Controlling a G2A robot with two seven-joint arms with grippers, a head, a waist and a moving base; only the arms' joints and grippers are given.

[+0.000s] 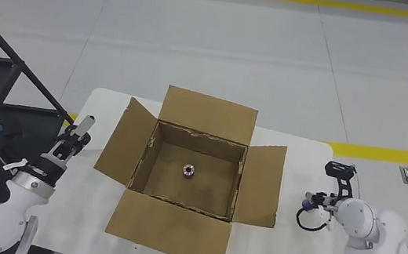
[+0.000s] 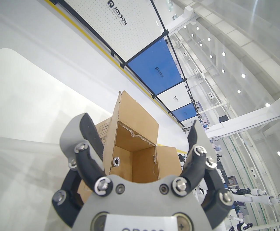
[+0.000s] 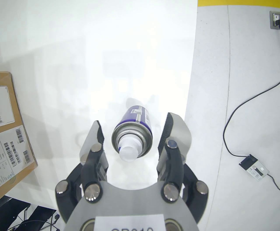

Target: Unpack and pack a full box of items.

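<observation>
1 spray can (image 3: 132, 133) stands on the table (image 3: 140, 54) right of the box (image 1: 207, 113) in the top view, between your right gripper's (image 3: 133, 123) open, empty fingers; likely mid-packing, you next grip the can to join the box's metal ring (image 1: 188, 171).

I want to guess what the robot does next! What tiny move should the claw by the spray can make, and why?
Probably shut the right claw on the upright purple metal spray can with the white cap. Its fingers stand open on either side of the can without touching it, so squeezing should come before any lift toward the open brown cardboard box.
</observation>
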